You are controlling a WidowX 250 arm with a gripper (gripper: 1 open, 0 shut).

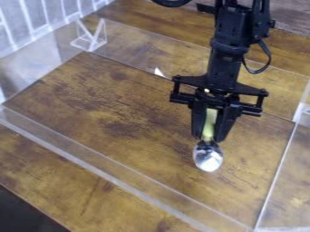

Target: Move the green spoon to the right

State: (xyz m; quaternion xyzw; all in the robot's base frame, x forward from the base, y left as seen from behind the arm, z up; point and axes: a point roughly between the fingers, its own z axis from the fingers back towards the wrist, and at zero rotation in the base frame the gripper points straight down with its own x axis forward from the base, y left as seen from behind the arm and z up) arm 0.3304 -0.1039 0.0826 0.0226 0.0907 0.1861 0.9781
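A black robot gripper (211,136) reaches down from the top of the frame, right of centre, its fingers pointing toward the bottom and clenched on the handle of a small spoon. The green spoon (208,147) sits right of centre, in the lower half of the frame: its yellow-green handle shows between the fingers, and its shiny silver bowl hangs just below them, toward the bottom of the frame. Whether the bowl touches the surface beneath is hard to tell. Above the gripper, the black arm (230,45) rises to the top edge, with a thin dark cable (264,56) looping out on its right side. Around and below lies a brown wooden tabletop (97,118) with streaky darker grain, filling most of the frame. A clear plastic border (103,179) runs diagonally across the wood from the left edge to the lower right. At the upper left stands a small clear triangular bracket (90,38), and beyond it, in the corner, is a white barred panel (39,20). A dark patch (18,213) fills the lower left corner.
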